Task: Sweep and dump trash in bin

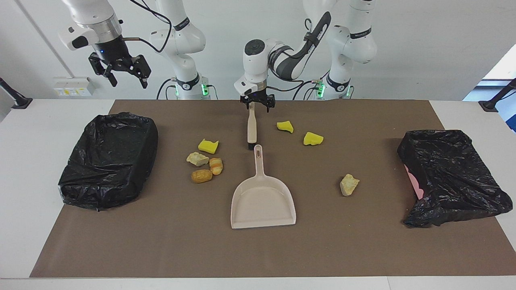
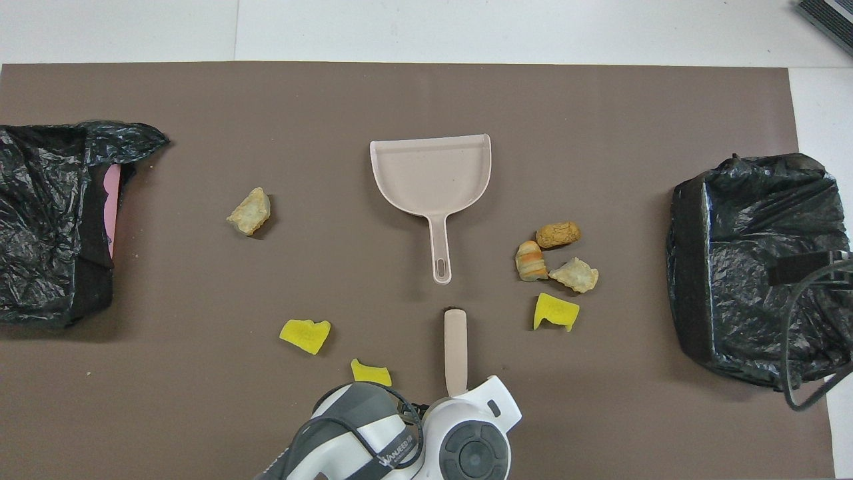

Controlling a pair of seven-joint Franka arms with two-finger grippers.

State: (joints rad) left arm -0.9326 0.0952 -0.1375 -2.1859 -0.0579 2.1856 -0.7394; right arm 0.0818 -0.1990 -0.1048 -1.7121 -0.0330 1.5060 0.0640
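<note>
The left gripper (image 1: 258, 105) hangs with open fingers straddling the brush (image 1: 251, 127) handle's end, apparently ready to grasp it. The right gripper (image 1: 125, 72), fingers open, waits raised near a black-lined bin (image 1: 109, 159). The trash (image 1: 205, 161) lies scattered on the desk around the dustpan (image 1: 263, 197), nothing swept yet

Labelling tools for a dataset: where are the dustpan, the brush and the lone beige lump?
dustpan (image 1: 263, 207), facing view, bare pan floor.
brush (image 1: 251, 125), facing view, mid handle.
lone beige lump (image 2: 250, 211), overhead view, its middle.
</note>
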